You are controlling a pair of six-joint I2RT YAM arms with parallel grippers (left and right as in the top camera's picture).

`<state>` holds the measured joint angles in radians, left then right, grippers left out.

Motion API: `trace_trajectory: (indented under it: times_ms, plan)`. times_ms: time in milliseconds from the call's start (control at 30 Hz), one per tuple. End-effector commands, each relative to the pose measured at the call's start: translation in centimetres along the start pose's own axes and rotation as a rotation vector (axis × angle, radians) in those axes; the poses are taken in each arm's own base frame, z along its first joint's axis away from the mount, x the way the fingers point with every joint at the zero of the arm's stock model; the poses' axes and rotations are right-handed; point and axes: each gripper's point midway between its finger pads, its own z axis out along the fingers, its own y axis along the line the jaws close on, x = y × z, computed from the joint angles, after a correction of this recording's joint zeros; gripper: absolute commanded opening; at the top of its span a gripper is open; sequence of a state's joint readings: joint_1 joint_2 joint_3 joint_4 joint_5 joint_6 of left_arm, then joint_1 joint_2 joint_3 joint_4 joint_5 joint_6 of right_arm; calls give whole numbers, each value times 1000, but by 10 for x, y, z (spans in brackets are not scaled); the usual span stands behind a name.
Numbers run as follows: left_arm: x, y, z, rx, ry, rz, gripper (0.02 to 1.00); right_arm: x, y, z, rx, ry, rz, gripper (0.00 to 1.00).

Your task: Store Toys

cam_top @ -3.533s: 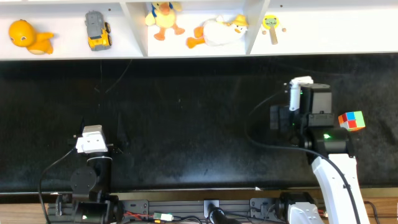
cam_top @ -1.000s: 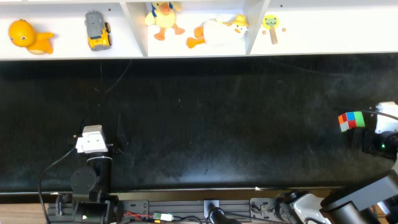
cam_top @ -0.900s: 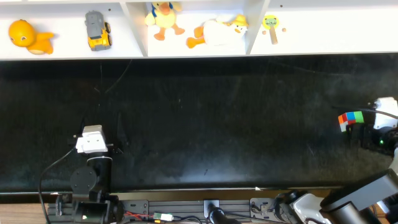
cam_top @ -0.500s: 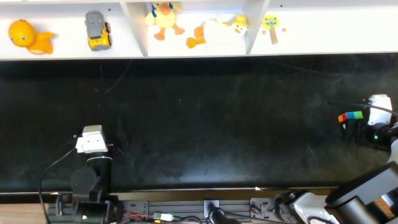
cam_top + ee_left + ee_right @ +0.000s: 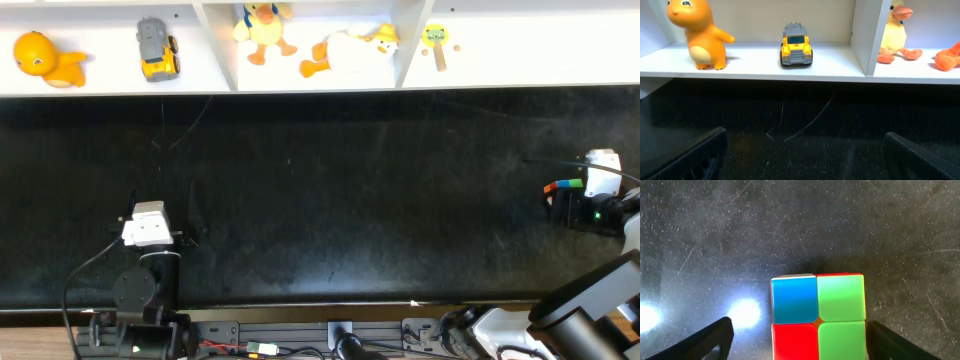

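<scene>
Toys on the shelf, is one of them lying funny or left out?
The white plush toy lies flopped on its side in the middle compartment. The colourful cube sits alone on the black table, off the shelf, between the right gripper's open fingers.

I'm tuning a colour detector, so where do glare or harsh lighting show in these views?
Right wrist view: two bright glare spots on the black table beside the cube, whose faces stay readable. Left wrist view: the shelf is evenly lit, the table below dim. Top view: the white shelf is nearly blown out.
</scene>
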<state>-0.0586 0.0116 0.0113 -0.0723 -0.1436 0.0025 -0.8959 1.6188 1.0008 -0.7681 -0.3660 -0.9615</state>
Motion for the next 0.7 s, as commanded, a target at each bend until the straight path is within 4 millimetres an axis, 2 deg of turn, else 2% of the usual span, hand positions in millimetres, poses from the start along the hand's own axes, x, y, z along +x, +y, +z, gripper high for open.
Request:
trace_trajectory:
  times_ms: [33, 200, 367, 600, 700]
  plan:
    - [0, 2, 0, -11, -5, 11, 998, -9, -6, -4, 17, -13, 0, 768]
    - [0, 2, 0, -11, -5, 11, 998, -7, -7, -4, 22, -6, 4, 614]
    - [0, 2, 0, -11, -5, 11, 998, -6, -9, -4, 30, 4, 4, 522]
    - [0, 2, 0, -11, -5, 11, 998, -7, -8, -4, 31, 1, 9, 465]
    - [0, 2, 0, -11, -5, 11, 998, -12, -8, -8, 43, -11, 13, 470]
